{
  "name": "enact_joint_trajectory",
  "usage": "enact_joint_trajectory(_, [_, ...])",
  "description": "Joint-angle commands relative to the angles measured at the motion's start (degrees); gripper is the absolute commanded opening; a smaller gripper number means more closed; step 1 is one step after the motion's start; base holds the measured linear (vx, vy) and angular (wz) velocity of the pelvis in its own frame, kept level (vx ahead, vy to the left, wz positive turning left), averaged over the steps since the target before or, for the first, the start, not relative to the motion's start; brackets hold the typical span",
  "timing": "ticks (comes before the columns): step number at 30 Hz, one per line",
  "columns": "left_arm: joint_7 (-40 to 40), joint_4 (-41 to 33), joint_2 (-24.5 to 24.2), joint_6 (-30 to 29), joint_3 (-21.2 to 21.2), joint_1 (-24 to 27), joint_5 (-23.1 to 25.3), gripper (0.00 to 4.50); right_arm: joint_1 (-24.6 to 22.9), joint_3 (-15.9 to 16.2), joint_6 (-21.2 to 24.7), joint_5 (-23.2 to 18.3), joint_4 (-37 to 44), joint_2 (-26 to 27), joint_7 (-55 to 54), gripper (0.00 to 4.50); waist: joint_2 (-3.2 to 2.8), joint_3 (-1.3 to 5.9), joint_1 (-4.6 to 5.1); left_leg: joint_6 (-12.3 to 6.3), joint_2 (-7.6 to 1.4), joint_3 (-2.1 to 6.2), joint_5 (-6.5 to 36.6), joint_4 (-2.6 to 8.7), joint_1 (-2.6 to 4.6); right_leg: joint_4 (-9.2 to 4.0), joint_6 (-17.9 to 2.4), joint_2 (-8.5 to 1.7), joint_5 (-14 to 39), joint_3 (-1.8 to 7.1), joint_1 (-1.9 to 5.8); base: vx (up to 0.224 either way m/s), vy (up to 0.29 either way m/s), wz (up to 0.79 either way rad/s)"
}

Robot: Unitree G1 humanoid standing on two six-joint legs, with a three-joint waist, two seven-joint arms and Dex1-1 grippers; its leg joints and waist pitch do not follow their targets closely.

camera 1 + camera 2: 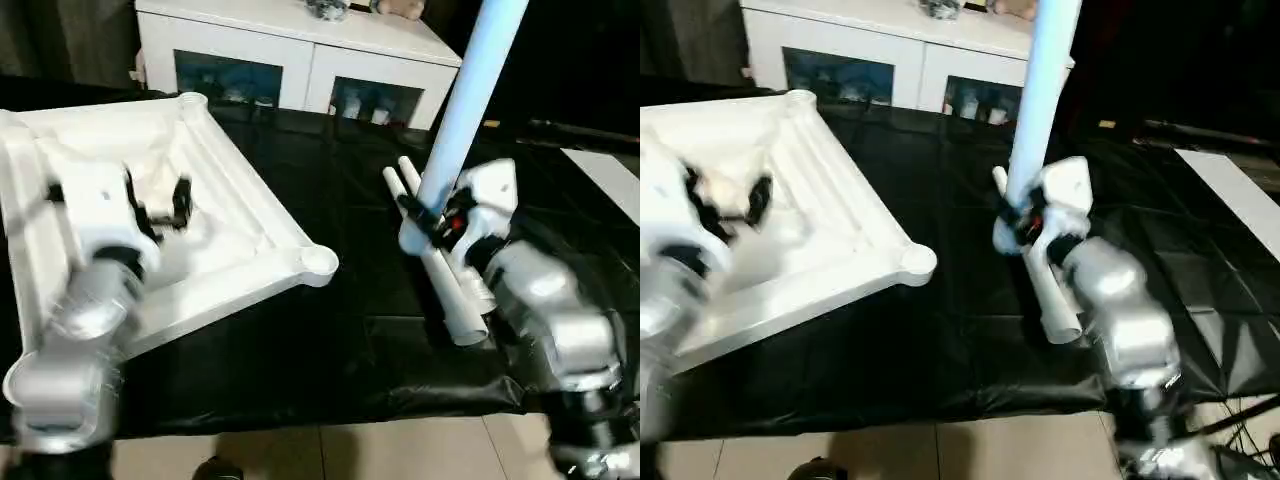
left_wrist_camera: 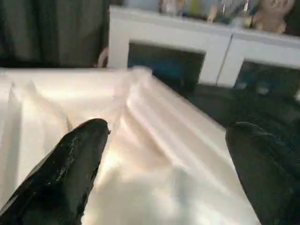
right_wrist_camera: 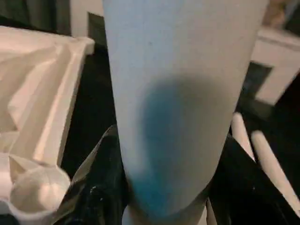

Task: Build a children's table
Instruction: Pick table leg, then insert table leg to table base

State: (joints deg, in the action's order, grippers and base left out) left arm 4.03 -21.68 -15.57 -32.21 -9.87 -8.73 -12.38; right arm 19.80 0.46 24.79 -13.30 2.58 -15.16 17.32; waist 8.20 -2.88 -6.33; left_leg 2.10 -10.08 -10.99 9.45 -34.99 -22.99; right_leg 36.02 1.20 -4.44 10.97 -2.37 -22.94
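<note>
Table top [image 1: 230, 215] lies upside down at 9-10 o'clock on the black tabletop [image 1: 340, 340], ribs up, near corner socket [image 1: 318, 262] pointing toward centre. Left tool [image 1: 160, 205] hovers over the ribbed underside, fingers [image 2: 70, 173] spread wide, nothing between them. Right tool [image 1: 425, 222] at 3 o'clock is pinching one leg [image 1: 465, 100] near its lower end; the leg stands close to upright, leaning slightly to 1 o'clock, upper end past the frame edge. In the right wrist view the leg sits clamped between both black fingers [image 3: 96, 187]. Spare legs [image 1: 445, 275] lie flat on the tabletop just under and beside the right tool, count unclear. White cabinet [image 1: 300, 50] with dark glass doors at 12 o'clock behind the tabletop.
</note>
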Motion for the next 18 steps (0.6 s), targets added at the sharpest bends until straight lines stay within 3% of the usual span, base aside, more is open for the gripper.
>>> enact_joint_trajectory(1, [-0.7, 0.09, 0.42, 1.34, 1.29, 1.36, 0.47, 4.5, -0.05, -1.85, -0.97, -0.39, 1.09, 0.15, -0.94, 1.85, -1.59, 3.17, 0.11, 7.57, -2.84, 2.14, 22.64, 5.19, 2.3, -5.11, -1.68, -3.25, 16.86, 1.93, 0.58, 0.0, 0.0, 0.0])
enact_joint_trajectory(2, [-1.39, -0.56, -0.67, 2.66, 3.43, 2.16, 2.09, 4.5, -0.04, -1.82, -1.52, -0.41, 0.73, 0.26, -0.74, 1.85, -1.52, 3.16, 0.23, 7.43, -2.87, 2.19, 22.85, 5.24, 2.27, -5.02, -1.8, -3.18, 16.84, 1.9, 0.56, 0.0, 0.0, 0.0])
enact_joint_trajectory(3, [-1.69, -0.77, -1.1, 3.14, 4.22, 2.35, 2.66, 4.5, -0.09, -1.74, -1.8, -0.33, 0.67, 0.21, -0.56, 1.85, -1.01, 3.14, 0.29, 7.12, -2.97, 2.23, 22.97, 5.27, 2.2, -5.14, -1.61, -3.18, 17.54, 1.82, 0.58, 0.0, 0.0, 0.0])
enact_joint_trajectory(6, [-2.07, -0.62, -1.32, 2.1, 5.47, 1.93, 3.26, 4.5, 0.55, -1.91, -2.52, -0.5, -0.17, 0.52, -0.17, 1.85, -1.26, 2.89, 0.32, 7.27, -3.0, 2.17, 24.54, 5.28, 2.66, -5.22, -1.9, -3.17, 18.82, 1.86, 0.02, 0.0, 0.0, 0.0])
enact_joint_trajectory(9, [-2.4, 0.07, -0.63, 2.42, 4.05, 1.37, 3.38, 4.5, 1.77, -1.43, -3.12, -0.09, -0.95, 0.92, 0.1, 1.85, -1.42, 2.81, 0.45, 7.69, -2.94, 2.26, 25.5, 5.34, 2.64, -5.3, -1.81, -3.21, 20.19, 1.88, 0.01, 0.0, 0.0, 0.0])
enact_joint_trajectory(14, [-3.75, 1.94, -2.75, 1.91, 0.7, 0.17, 1.4, 4.5, 2.98, -1.97, -4.06, -0.46, -1.95, 1.81, -0.27, 1.85, -1.14, 2.86, 0.72, 7.69, -2.81, 2.42, 25.87, 5.32, 2.48, -5.31, -1.82, -3.35, 21.29, 1.79, 0.05, 0.0, 0.0, 0.0])
enact_joint_trajectory(18, [-6.92, 3.15, -4.88, 0.83, 1.1, 0.71, 1.36, 4.5, 3.05, -1.82, -4.98, -0.12, -2.9, 1.93, 0.05, 1.85, -1.29, 2.84, 0.76, 7.78, -2.83, 2.38, 25.7, 5.39, 2.62, -5.2, -2.21, -3.32, 20.16, 1.82, -0.15, 0.0, 0.0, 0.0])
